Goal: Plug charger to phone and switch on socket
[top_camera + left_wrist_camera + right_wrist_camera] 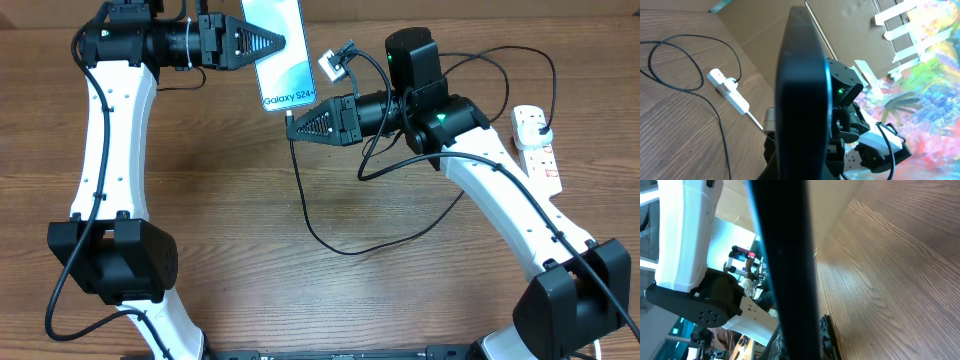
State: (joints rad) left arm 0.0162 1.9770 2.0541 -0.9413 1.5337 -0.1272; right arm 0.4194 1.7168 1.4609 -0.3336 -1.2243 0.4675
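Note:
The phone [283, 60], its light-blue screen facing up, is held above the table at the back, and my left gripper [274, 42] is shut on its left edge. In the left wrist view the phone [802, 85] stands edge-on as a dark slab. My right gripper [292, 122] is shut on the charger's connector end, just below the phone's bottom edge. The black charger cable [318, 232] hangs from it, loops over the table and runs to its plug [539, 122] in the white socket [540, 152] at the right. I cannot tell whether the connector touches the phone.
The white socket strip [729, 91] lies on the wooden table with loops of black cable [670, 60] around it. Both arms come in from the front edge. A cardboard wall borders the back of the table.

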